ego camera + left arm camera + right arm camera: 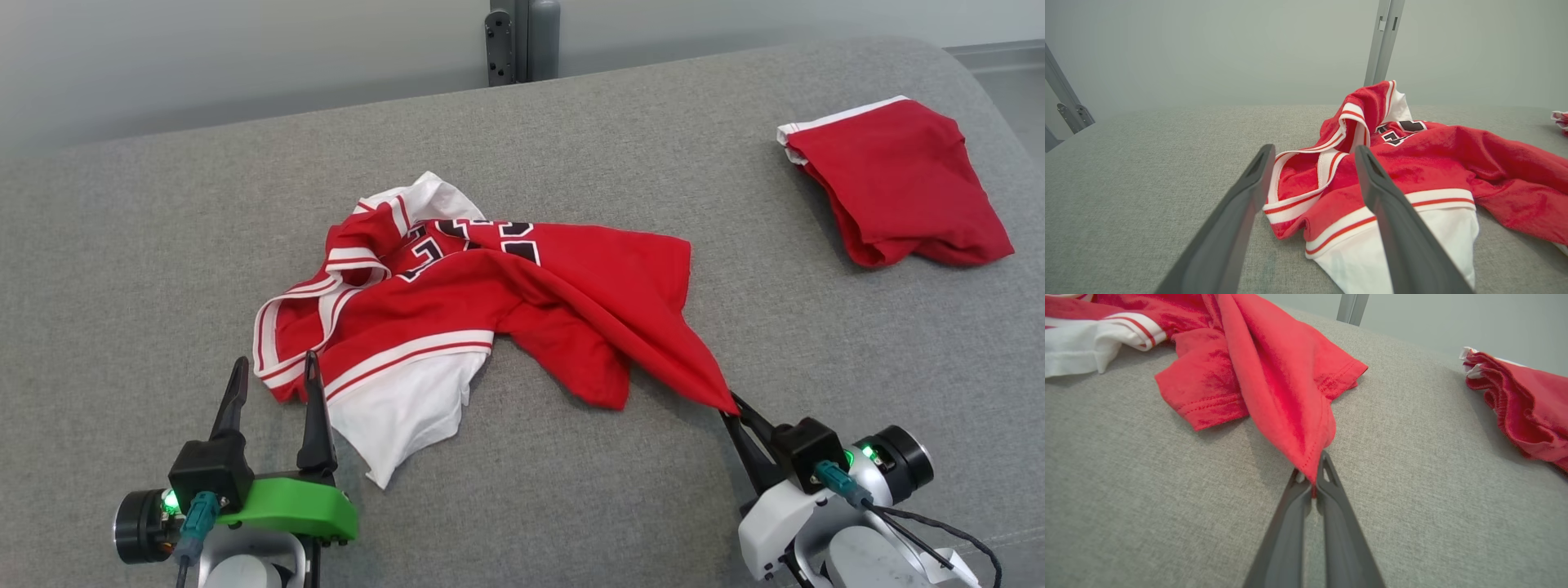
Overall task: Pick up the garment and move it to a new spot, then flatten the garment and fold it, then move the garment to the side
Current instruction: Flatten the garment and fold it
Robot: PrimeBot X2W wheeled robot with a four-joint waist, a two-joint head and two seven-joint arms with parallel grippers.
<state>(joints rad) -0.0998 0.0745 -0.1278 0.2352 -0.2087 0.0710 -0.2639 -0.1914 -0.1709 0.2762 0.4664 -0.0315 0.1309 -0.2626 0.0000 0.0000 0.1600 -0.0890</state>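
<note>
A red and white jersey (473, 302) with black lettering lies crumpled in the middle of the grey padded surface (122, 245). My right gripper (732, 406) is shut on the jersey's red lower-right corner, pulling it into a taut point; the right wrist view shows the hem (1306, 457) pinched between the fingers (1331, 486). My left gripper (276, 369) stands open at the jersey's near-left edge, its two fingers apart beside the striped collar (1306, 179), with nothing between them. The jersey (1433, 163) rises in a fold behind.
A second red garment (898, 192) with white trim lies folded at the far right of the surface, also seen as a red garment (1523, 400) in the right wrist view. A grey metal post (522, 37) stands behind the surface's far edge.
</note>
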